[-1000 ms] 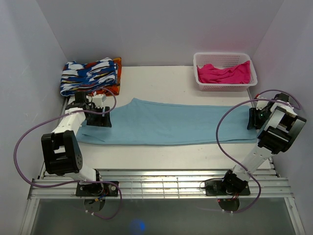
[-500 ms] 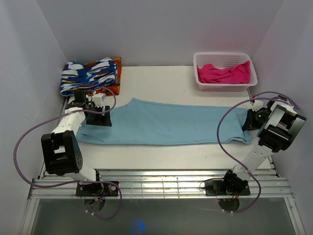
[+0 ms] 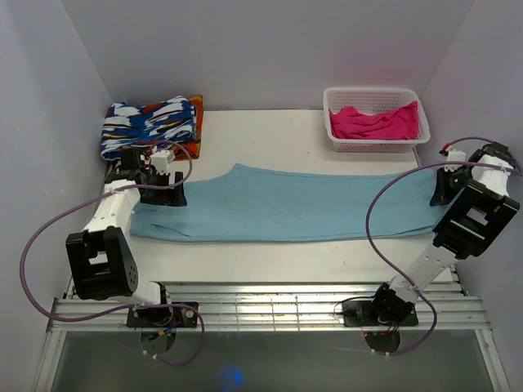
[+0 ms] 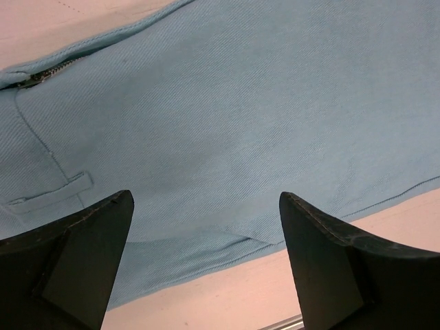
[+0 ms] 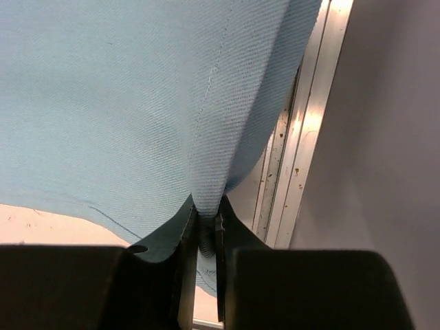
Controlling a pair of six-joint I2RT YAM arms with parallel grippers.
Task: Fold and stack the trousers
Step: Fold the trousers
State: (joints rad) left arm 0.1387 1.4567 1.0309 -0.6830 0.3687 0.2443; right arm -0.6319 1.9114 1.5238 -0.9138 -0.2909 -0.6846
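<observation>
While my left pincer [image 4: 206,206] hangs spread above the trousers [image 3: 278,204], my right pincer [image 5: 205,216] pinches their right-hand edge.

Patterned cloth [image 3: 147,124]; pink garment [image 3: 374,122] in basket [image 3: 376,146]

The trousers [image 3: 286,206] are lying left to right across the table's [image 3: 270,135] middle. A cloth [image 3: 147,126] is sitting far left, a basket [image 3: 373,91] holding a garment [image 3: 372,124] far right. The left gripper [image 4: 206,206] is hanging over the trousers' left end, the right gripper [image 5: 204,221] at their right end.
</observation>
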